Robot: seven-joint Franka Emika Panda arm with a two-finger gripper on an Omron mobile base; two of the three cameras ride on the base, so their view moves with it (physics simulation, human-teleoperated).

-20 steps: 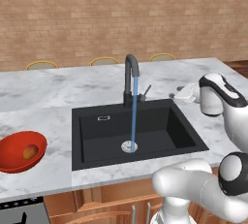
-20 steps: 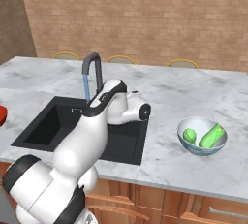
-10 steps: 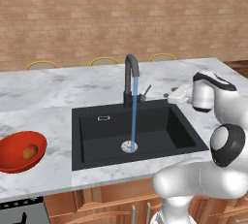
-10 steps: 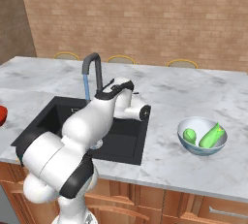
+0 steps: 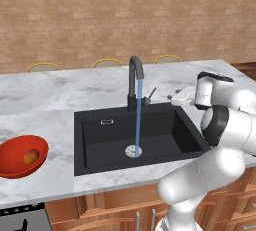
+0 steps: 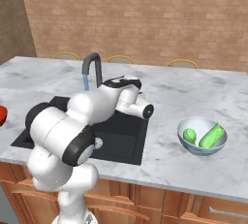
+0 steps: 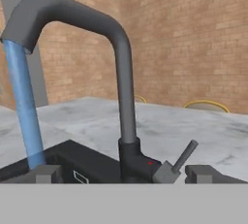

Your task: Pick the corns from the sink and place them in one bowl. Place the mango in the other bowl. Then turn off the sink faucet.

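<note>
The gripper (image 7: 123, 174) is held level just above the counter with its jaws spread wide and nothing between them, pointed straight at the base of the sink faucet (image 7: 123, 97). The thin grey lever handle (image 7: 185, 156) sticks up at a slant just ahead of the fingertips (image 7: 206, 173), close but not touching as far as I can see. Beyond the tap's neck a blue stream of water (image 5: 138, 117) is running down from the spout into the sink (image 5: 105, 140), landing at the round silver drain (image 5: 133, 150). The basin looks bare of cobs or fruit. Farther off, past the sink on the far side from the hand, the red bowl (image 5: 15, 167) sits on the marble counter (image 5: 55, 100) with the mango (image 5: 31, 156) lying inside it. Back behind the arm, on the opposite stretch of counter, the pale bowl (image 6: 193, 146) holds both corns (image 6: 212, 136), lying side by side.
</note>
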